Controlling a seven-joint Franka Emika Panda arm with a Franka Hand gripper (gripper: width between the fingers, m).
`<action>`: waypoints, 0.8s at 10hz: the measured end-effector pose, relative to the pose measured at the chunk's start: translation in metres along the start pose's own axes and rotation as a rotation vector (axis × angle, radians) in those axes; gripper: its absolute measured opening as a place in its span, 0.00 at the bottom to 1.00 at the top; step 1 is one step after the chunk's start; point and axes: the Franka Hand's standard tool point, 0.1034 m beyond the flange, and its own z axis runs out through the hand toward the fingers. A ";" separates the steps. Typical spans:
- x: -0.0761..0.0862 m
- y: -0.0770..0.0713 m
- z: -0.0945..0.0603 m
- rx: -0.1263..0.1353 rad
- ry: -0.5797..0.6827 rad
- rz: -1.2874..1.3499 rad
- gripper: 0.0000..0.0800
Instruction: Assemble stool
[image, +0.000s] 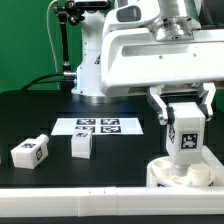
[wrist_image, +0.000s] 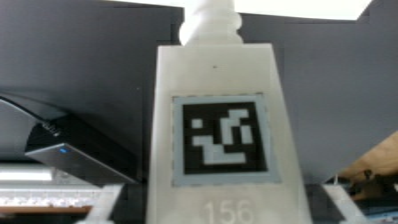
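We hold one leg (image: 187, 138) upright in the gripper (image: 186, 120), its jaws closed on it, right above the seat (image: 178, 176) at the exterior view's lower right; we should keep it vertical, centre its tip on a socket, then lower and twist gently

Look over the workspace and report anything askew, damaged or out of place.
Nothing looks damaged or spilled. The loose leg furthest to the exterior view's left lies turned at an angle to the second loose leg, which is normal for unplaced parts. The gripper holds the third leg upright above the seat.
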 end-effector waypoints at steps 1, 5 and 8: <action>-0.011 -0.007 -0.001 0.004 -0.006 -0.002 0.42; -0.016 -0.009 0.000 0.005 -0.015 -0.001 0.42; -0.025 -0.007 0.005 0.003 -0.021 -0.008 0.42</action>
